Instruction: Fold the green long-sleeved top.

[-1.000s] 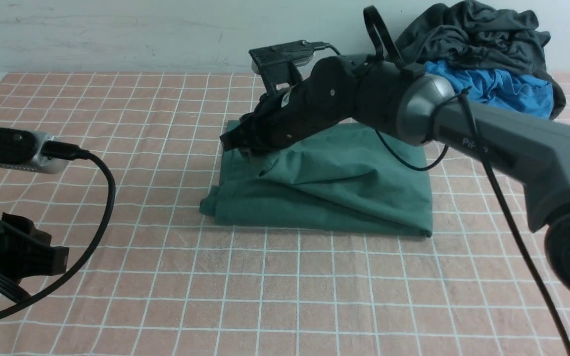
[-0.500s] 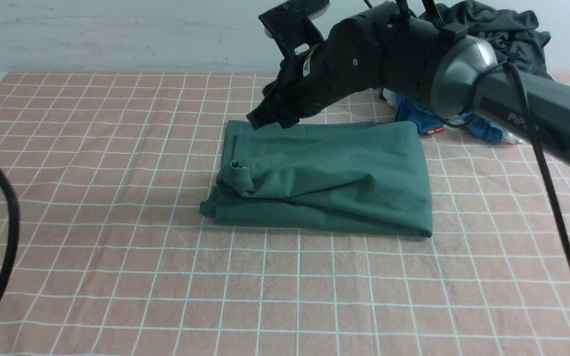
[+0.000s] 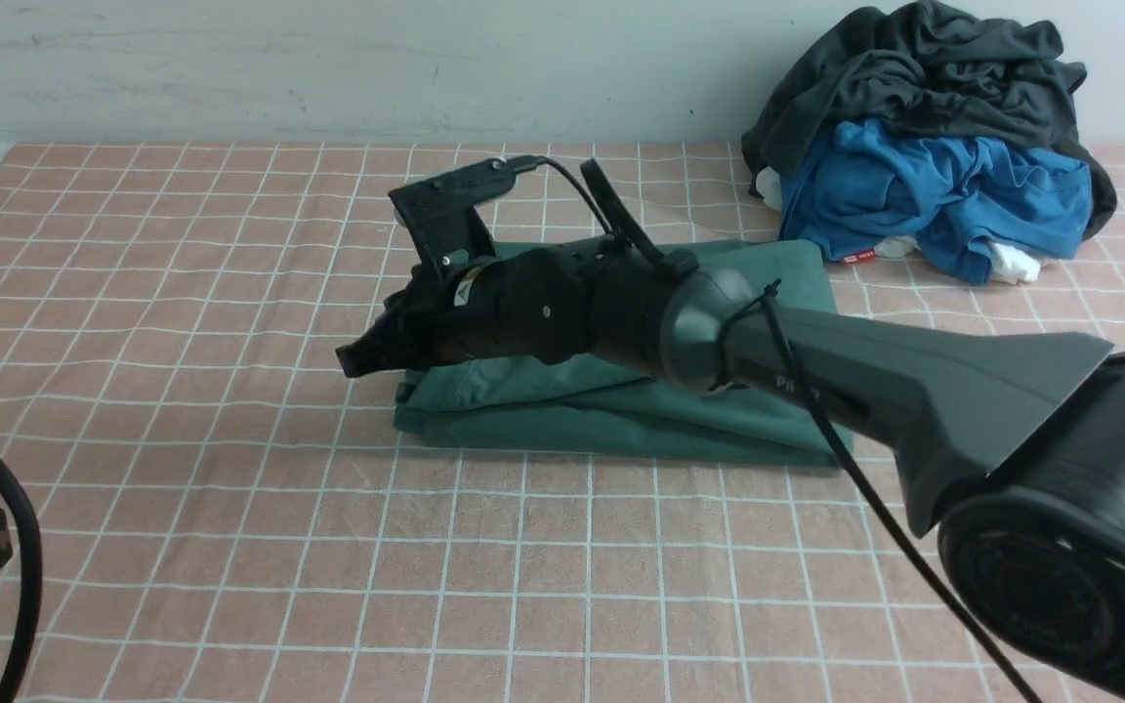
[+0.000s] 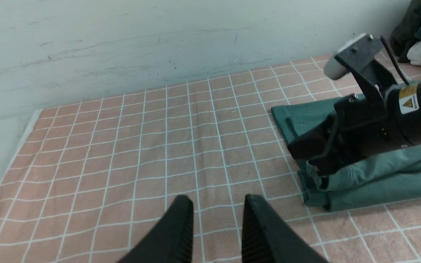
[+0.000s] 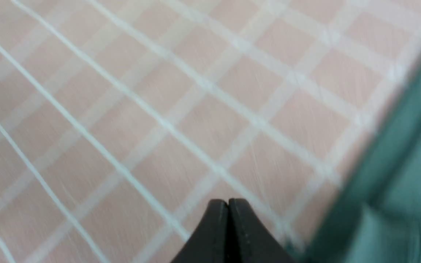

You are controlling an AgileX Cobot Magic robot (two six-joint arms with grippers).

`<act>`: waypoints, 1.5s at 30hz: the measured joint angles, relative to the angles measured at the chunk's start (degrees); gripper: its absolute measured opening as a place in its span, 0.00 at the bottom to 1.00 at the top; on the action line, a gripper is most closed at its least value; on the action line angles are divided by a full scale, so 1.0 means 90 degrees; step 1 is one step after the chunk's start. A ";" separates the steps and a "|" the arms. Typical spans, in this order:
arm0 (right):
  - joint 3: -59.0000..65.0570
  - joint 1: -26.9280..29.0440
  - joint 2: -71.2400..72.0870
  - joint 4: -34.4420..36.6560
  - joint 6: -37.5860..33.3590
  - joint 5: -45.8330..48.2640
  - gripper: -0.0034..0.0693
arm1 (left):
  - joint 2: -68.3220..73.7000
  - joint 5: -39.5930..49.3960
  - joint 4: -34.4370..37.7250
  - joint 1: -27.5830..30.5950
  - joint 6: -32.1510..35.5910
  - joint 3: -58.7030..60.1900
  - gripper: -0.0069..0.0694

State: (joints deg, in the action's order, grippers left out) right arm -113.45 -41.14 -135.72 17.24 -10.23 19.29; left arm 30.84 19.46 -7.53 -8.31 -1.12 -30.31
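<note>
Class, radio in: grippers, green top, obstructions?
Left gripper open, empty. Right gripper shut, empty, over green top's near left corner. Top loosely folded, right arm blocking view.

Through the front view I log a pale wall, scuffed and finely marked, spanning ten to two o'clock. Below it, a pinkish-brown surface carries a pale grid, its lines slightly wavy. Toward ten o'clock I note a whitish strip along its edge.
</note>
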 joint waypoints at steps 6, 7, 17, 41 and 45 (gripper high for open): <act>0.0000 0.0205 0.0667 -0.0766 -0.0261 0.1118 0.03 | -0.0005 0.0216 0.0000 0.0000 0.0000 0.0007 0.33; 0.0000 0.0244 0.0795 -0.0870 -0.0224 0.1424 0.03 | -0.0005 0.0234 0.0000 0.0000 0.0000 0.0007 0.33; 0.0184 0.0256 0.0524 -0.0097 0.0046 0.3008 0.04 | -0.0005 -0.0014 0.0047 0.0000 0.0000 0.0007 0.33; -0.0706 -0.0237 0.3849 -0.3404 -0.0156 0.5834 0.04 | -0.0922 0.0154 0.0170 0.0000 0.0000 0.0007 0.33; 0.0015 -0.0237 0.5180 -0.3460 0.0390 0.5844 0.04 | -0.1012 0.0167 0.0170 0.0000 0.0000 0.0007 0.33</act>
State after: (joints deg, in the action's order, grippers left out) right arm -113.32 -43.27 -89.10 -13.90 -6.72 71.89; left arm 21.73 20.97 -6.00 -8.31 -1.12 -30.25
